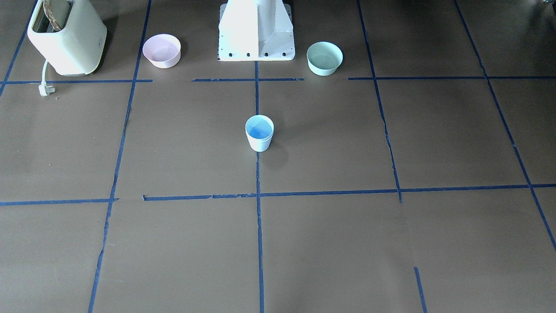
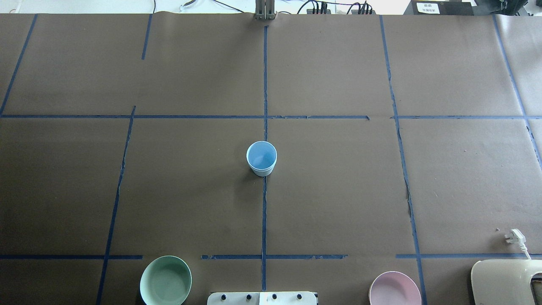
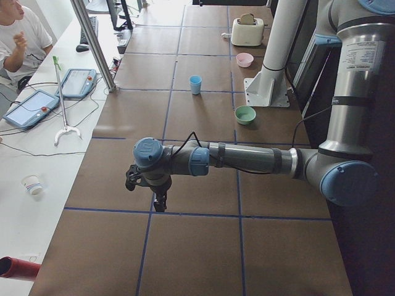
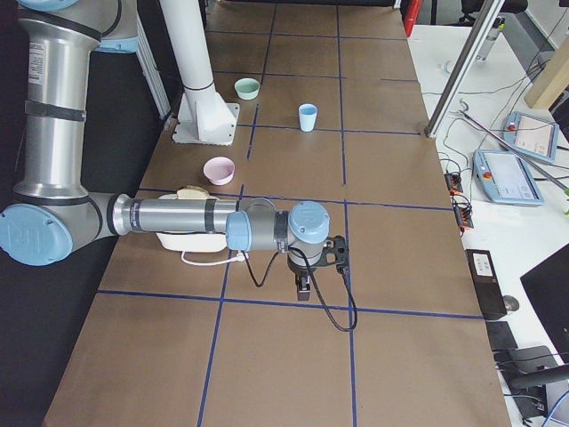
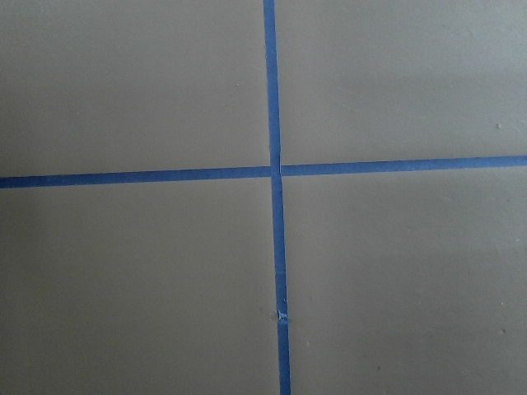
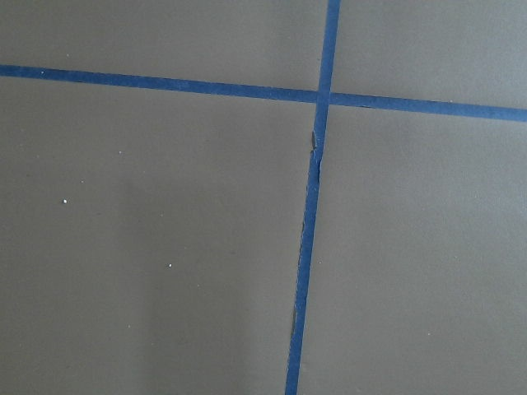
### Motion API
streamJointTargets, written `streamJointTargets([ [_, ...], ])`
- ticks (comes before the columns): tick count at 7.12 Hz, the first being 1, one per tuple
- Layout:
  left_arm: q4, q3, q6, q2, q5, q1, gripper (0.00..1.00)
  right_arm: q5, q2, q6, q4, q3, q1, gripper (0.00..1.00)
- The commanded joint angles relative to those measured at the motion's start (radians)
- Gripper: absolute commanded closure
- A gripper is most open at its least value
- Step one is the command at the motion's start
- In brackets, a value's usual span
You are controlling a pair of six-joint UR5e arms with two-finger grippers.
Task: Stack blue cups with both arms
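Note:
One pale blue cup with a brighter blue inside stands upright on the centre tape line of the table; it also shows in the overhead view and both side views. I see only this one cup shape and cannot tell if a second cup is nested in it. My left gripper shows only in the exterior left view, pointing down, far from the cup. My right gripper shows only in the exterior right view, likewise far off. I cannot tell whether either is open or shut. Both wrist views show only brown table and blue tape.
A pink bowl and a mint-green bowl stand either side of the white pedestal. A cream toaster with a loose plug sits at the robot's right. A person sits beyond the table.

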Motion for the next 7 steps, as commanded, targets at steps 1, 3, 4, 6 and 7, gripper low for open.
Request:
streamJointTargets([
  [1, 0.031, 0.001, 0.008, -0.009, 0.002, -0.003, 0.00, -0.009, 0.001, -0.006, 0.001, -0.004, 0.004, 0.01],
  [3, 0.033, -0.002, 0.066, -0.006, 0.081, -0.019, 0.00, -0.027, 0.003, -0.005, 0.008, 0.002, 0.004, 0.01],
  [4, 0.031, -0.002, 0.066, 0.000, 0.083, -0.019, 0.00, -0.042, 0.012, -0.005, 0.006, 0.001, 0.004, 0.01],
  [6, 0.030, -0.013, 0.066, 0.017, 0.071, -0.020, 0.00, -0.041, 0.020, -0.006, 0.001, -0.001, 0.004, 0.01],
  [7, 0.027, -0.034, 0.063, 0.038, 0.074, -0.019, 0.00, -0.039, 0.021, -0.005, 0.000, 0.001, 0.002, 0.01],
])
